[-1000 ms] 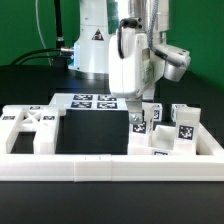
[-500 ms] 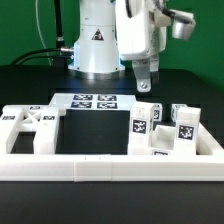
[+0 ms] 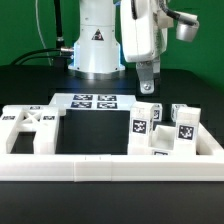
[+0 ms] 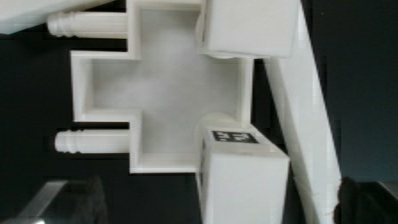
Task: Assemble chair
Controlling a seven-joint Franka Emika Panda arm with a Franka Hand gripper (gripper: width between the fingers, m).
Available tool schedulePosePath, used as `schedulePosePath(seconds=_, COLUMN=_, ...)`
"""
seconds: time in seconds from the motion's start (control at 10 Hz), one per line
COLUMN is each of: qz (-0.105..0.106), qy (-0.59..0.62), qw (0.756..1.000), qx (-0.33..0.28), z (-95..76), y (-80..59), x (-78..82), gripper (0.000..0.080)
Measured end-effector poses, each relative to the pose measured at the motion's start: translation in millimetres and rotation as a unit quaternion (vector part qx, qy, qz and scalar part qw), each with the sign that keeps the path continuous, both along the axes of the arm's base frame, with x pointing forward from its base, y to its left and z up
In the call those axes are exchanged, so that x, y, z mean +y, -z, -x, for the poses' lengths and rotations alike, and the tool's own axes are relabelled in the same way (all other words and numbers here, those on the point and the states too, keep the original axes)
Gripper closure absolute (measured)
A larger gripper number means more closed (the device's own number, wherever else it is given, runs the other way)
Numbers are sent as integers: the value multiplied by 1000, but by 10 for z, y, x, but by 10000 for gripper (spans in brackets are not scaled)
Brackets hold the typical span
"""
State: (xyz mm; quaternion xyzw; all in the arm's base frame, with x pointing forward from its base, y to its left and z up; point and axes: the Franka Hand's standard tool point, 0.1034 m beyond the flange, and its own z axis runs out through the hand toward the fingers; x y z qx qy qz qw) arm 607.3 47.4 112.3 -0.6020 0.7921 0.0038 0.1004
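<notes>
Edges: long white border rail [image 3: 110,166] runs across the front, with side arms going back at the exterior view's left and right, so the work area is fenced on three sides and open toward the robot base [image 3: 95,45]. Open room: a bare black patch of table [image 3: 95,132] lies in the middle of the pen, between the parts at either side. The air above the parts is free up to the gripper. Surface: matte black table top. The marker board [image 3: 95,101] lies flat at the back of the bare patch, just in front of the base. Cables [image 3: 40,55] trail behind at the exterior view's left, and a green backdrop [image 3: 205,40] stands beyond. Chair parts: X-braced panel [image 3: 27,125] lies flat against the left arm of the rail. A cluster of tagged blocks and square legs [image 3: 160,130] stands upright at the exterior view's right, inside the right arm. Gripper [image 3: 147,90] hangs raised above that cluster, over its nearest tagged leg [image 3: 140,124] and clear of it, touching nothing. Jaws stand wide apart with nothing between them. In the wrist view two blurred finger [image 4: 54,208] edges show. Below them lie a flat white part with two round pegs [image 4: 151,90] and a tagged square leg [image 4: 240,165] just beside that part. Whether the two touch I cannot tell.
</notes>
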Motion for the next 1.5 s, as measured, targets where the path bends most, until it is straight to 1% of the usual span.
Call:
schedulePosePath(seconds=0.2, qz=12, qy=-92, qw=996, qx=-7, z=27, y=-28, x=-48, gripper=151)
schedulePosePath(seconds=0.3, qz=14, qy=-116, qw=993, qx=-9, z=51, y=-33, x=-44, gripper=151)
schedulePosePath(seconds=0.4, qz=14, qy=-113, qw=993, qx=-9, z=51, y=-23, x=-42, gripper=151)
schedulePosePath(seconds=0.6, qz=22, qy=-163, qw=986, qx=-15, z=53, y=-18, x=-44, gripper=151)
schedulePosePath(seconds=0.8, qz=43, qy=-295, qw=954, qx=-20, z=68, y=0, x=0, gripper=151)
schedulePosePath(seconds=0.9, qz=47, qy=-335, qw=941, qx=-25, z=70, y=8, x=33, gripper=151)
schedulePosePath(seconds=1.0, qz=54, qy=-388, qw=920, qx=-32, z=71, y=10, x=36, gripper=151)
schedulePosePath(seconds=1.4, qz=73, qy=-510, qw=856, qx=-49, z=69, y=14, x=21, gripper=151)
schedulePosePath(seconds=1.5, qz=89, qy=-565, qw=818, qx=-53, z=89, y=51, x=4, gripper=151)
